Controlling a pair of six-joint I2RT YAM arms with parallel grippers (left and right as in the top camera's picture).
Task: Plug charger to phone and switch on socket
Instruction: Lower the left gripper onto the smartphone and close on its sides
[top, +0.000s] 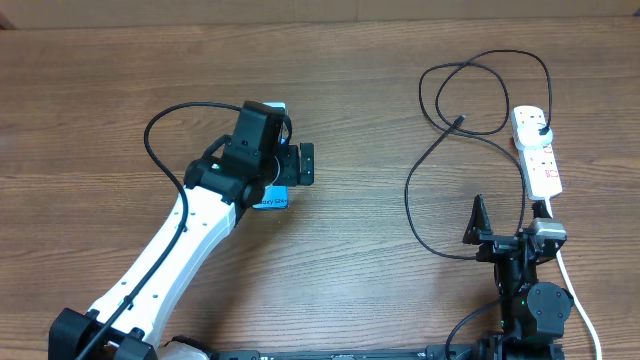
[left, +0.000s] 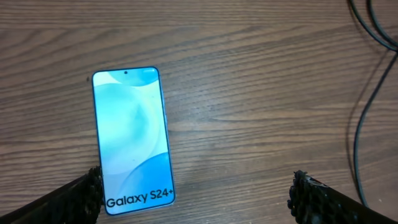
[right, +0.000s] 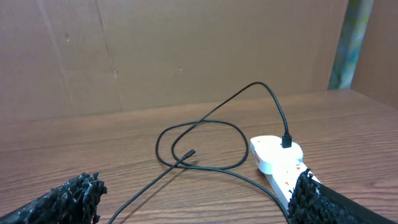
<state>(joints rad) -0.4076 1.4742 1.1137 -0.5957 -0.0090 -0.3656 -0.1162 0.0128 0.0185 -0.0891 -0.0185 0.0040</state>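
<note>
The phone (left: 132, 137) lies flat on the wooden table with its light blue "Galaxy S24+" screen up; in the overhead view (top: 272, 198) my left arm covers most of it. My left gripper (left: 196, 196) hovers over its lower end, open and empty (top: 287, 176). The charger's black cable (top: 440, 170) loops on the right, its connector tip (top: 459, 121) loose on the table (right: 189, 152). Its black plug (right: 286, 140) sits in the white charger on the socket strip (top: 537, 150). My right gripper (right: 199, 199) is open and empty, near the strip's front end (top: 510, 228).
The strip's white cord (top: 580, 300) runs toward the front edge past my right arm. A brown wall (right: 186, 50) stands behind the table. Part of the black cable shows at the right of the left wrist view (left: 360, 124).
</note>
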